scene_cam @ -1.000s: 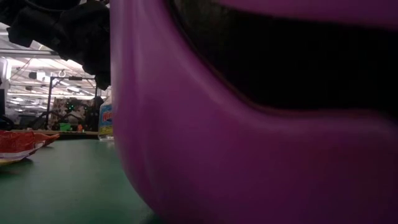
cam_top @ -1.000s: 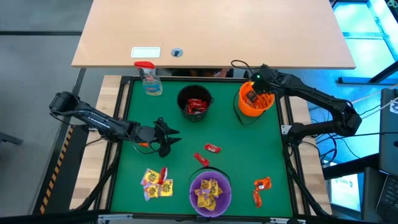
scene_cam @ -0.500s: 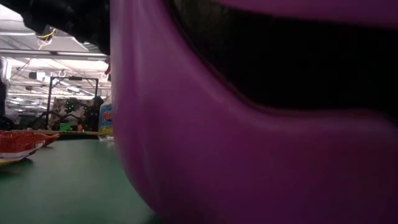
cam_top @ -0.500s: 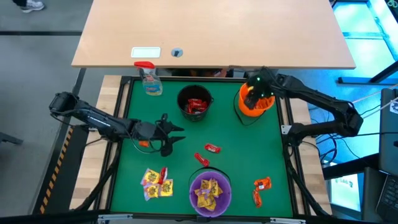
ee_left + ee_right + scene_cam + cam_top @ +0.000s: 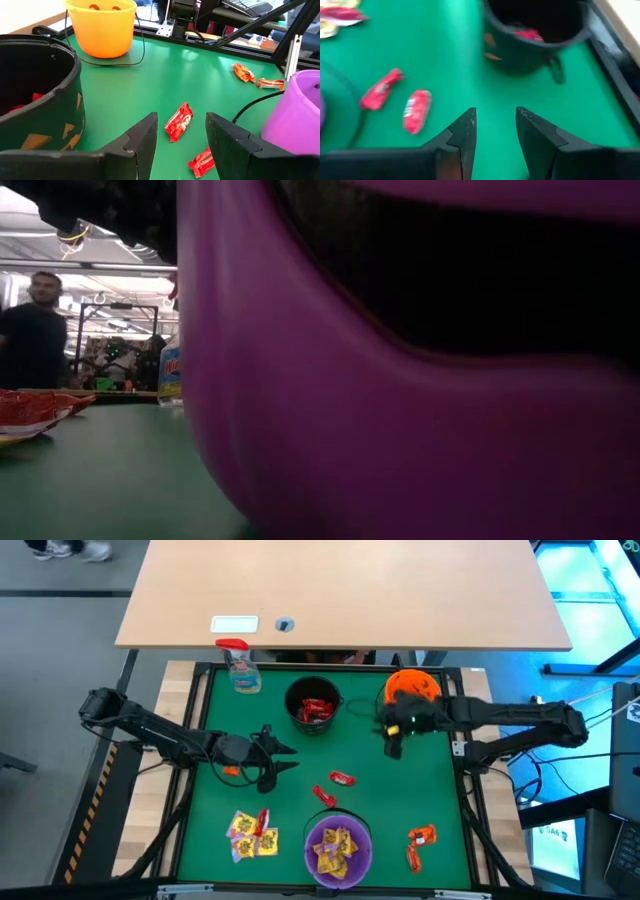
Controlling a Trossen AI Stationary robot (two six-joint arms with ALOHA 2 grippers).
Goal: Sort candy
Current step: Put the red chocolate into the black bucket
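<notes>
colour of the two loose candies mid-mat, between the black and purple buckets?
Both candies are red with white print; clearest in the left wrist view.

Even, bright overhead light falls on the green table (image 5: 390, 790), casting only soft, short shadows. The right wrist view is smeared by motion blur. In the low view the purple bowl (image 5: 400, 430) looms out of focus, while ceiling lights glare behind. Cyan light tints the floor at right.

2 dark jointed arms (image 5: 150, 730), black fingers (image 5: 142, 142).
</notes>
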